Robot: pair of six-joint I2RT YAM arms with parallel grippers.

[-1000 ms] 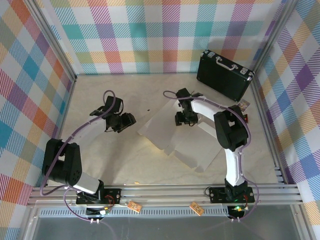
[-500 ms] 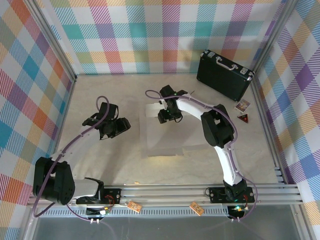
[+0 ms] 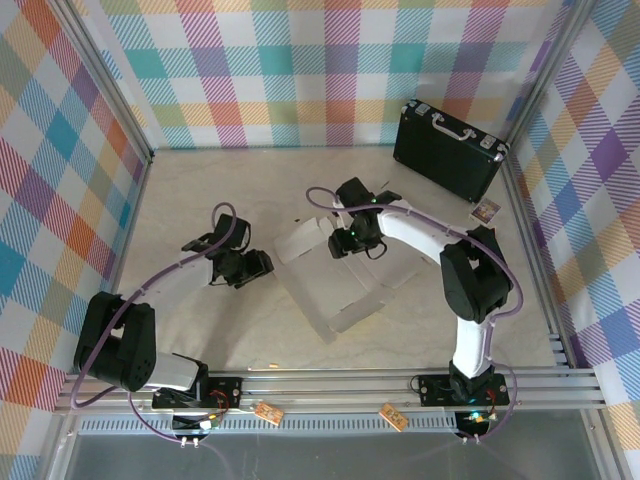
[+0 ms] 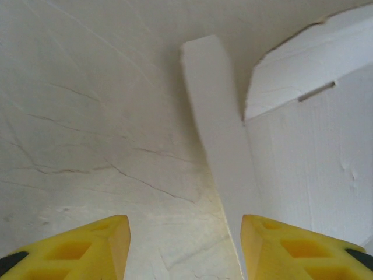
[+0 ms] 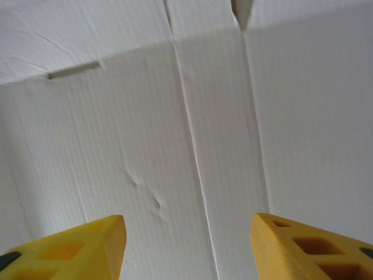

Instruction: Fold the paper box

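The paper box (image 3: 335,285) lies flat and unfolded in the middle of the table, white side up and set diagonally. My left gripper (image 3: 266,264) is at its left edge, open with nothing between its fingers. In the left wrist view the left gripper (image 4: 185,248) hangs over bare table, beside a narrow flap (image 4: 218,140) and a slotted panel (image 4: 309,157). My right gripper (image 3: 345,244) hovers over the box's far part. In the right wrist view the right gripper (image 5: 187,248) is open above creased white cardboard (image 5: 198,134) with a slot (image 5: 73,70).
A black briefcase (image 3: 447,150) stands at the back right corner, with a small card (image 3: 486,210) on the table in front of it. Plaid walls close in three sides. A metal rail (image 3: 330,380) runs along the near edge.
The box sheet has turned from square-on to diagonal. My right gripper has shifted slightly right and nearer over it. My left gripper has come right, up to the sheet's edge.
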